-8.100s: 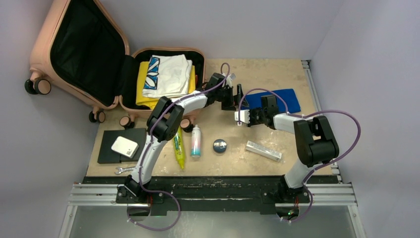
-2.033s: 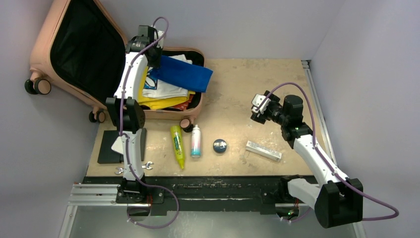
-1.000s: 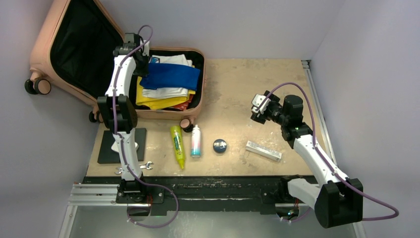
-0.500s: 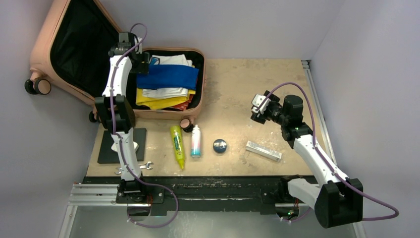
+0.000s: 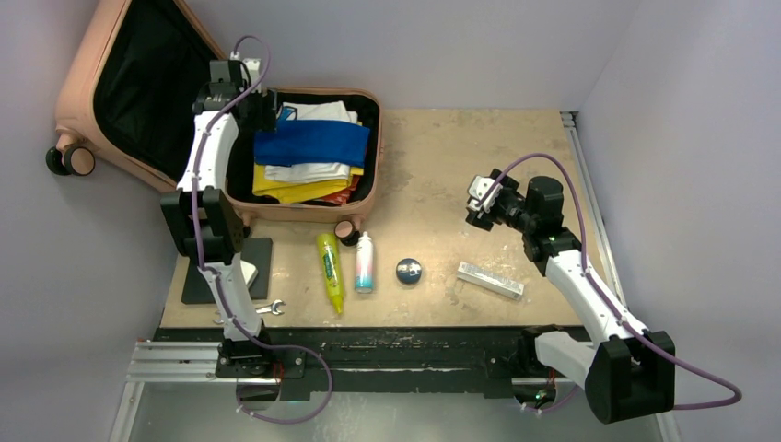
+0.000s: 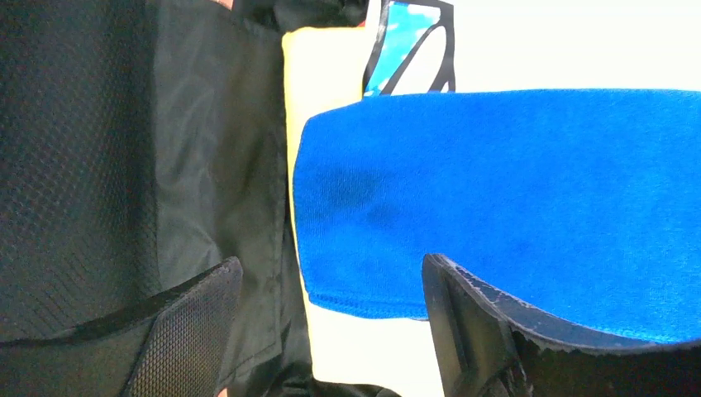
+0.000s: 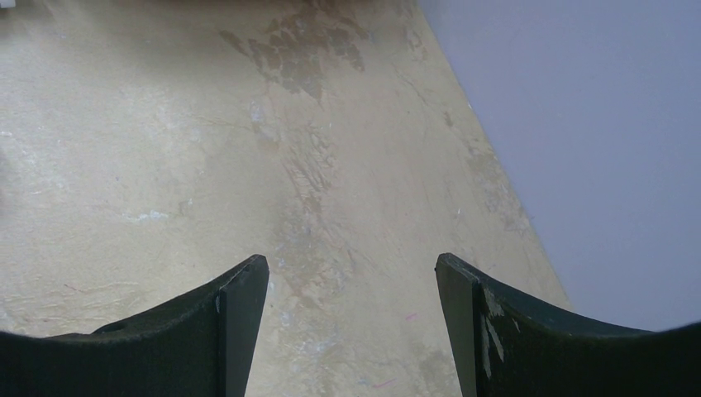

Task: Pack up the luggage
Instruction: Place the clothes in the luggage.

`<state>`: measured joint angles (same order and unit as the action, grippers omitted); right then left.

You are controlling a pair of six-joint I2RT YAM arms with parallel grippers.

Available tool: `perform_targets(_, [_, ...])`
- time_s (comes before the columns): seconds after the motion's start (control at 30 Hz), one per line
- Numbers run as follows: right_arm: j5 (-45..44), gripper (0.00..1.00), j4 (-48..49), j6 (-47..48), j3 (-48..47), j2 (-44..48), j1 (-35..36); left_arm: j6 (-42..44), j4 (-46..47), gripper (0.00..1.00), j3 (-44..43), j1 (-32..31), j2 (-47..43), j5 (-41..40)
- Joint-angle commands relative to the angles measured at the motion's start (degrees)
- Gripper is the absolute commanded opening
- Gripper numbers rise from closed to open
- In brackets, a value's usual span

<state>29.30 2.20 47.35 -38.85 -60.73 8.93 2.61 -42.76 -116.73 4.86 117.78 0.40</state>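
Salmon luggage (image 5: 304,213) directly beneath left tool (image 6: 326,277), spread wide over blue cloth's (image 5: 313,144) left end; right tool (image 7: 351,269) wide, well apart.

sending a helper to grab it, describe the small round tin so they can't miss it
From the open pink suitcase, follow the row of loose items toward the right. The tin lies between a white-and-teal bottle and a long silver box. It alone is round, dark and shiny.

Luggage (image 5: 138,83) cut off at top edge; black pad (image 5: 192,285) partly covered.
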Motion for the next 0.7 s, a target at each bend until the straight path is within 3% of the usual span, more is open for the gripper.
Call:
perform_targets(0.0, [1.4, 0.78, 1.2, -0.8, 0.4, -0.2, -0.3, 1.1, 6.1, 0.80, 3.0, 0.4, -3.7, 4.0])
perform_targets(0.23, [3.6, 0.79, -0.3, 0.1, 0.1, -0.6, -0.2, 5.7, 10.1, 0.92, 17.0, 0.2, -14.4, 12.6])
perform_targets(0.27, [4.6, 0.94, -0.9, 0.6, 0.0, -0.7, -0.2, 6.8, 10.9, 0.94, 19.7, 0.3, -16.8, 14.3])
perform_targets(0.3, [5.5, 0.98, -1.5, 1.1, -0.1, -0.8, -0.2, 7.8, 11.4, 0.95, 22.7, 0.3, -19.5, 15.7])
perform_targets(0.67, [6.6, 0.99, -2.1, 2.0, -2.2, -2.1, 1.2, 19.6, 6.8, 0.98, 43.5, 0.3, -42.8, 23.9])
